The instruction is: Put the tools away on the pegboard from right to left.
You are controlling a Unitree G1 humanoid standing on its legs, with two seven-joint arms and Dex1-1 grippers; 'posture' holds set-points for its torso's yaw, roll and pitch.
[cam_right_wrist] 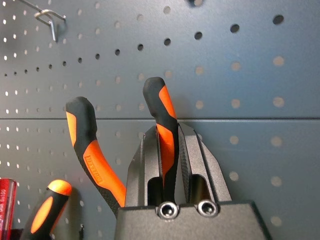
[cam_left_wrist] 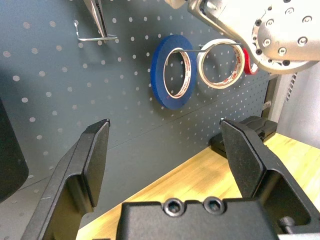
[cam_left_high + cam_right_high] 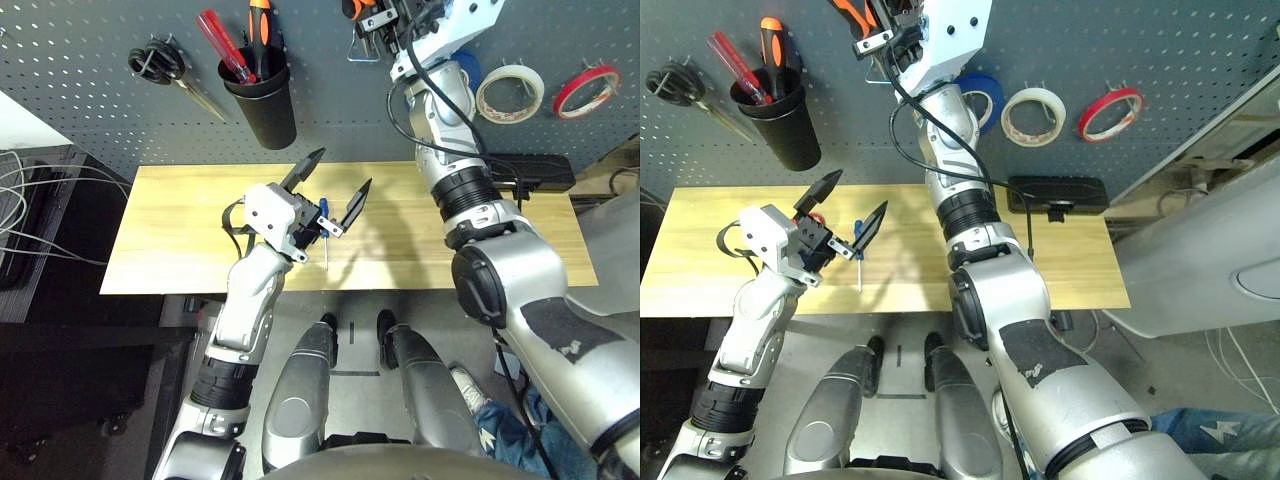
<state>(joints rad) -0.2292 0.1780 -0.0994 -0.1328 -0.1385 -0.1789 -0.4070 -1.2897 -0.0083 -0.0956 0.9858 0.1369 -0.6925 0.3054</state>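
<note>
Right pincer [image 1: 170,165] clamps pliers [image 1: 95,155] at pegboard [image 1: 240,90]; left pincer [image 3: 335,190] apart over wooden table [image 3: 180,210].

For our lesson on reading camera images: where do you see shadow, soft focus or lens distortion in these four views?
Left eye view: the left gripper casts a soft shadow on the table, whose straight edges look slightly bowed. Left wrist view: its own fingers look soft, the blue tape roll sharper. Right wrist view: the pliers in the right gripper are crisp, the pegboard unevenly lit.
</note>
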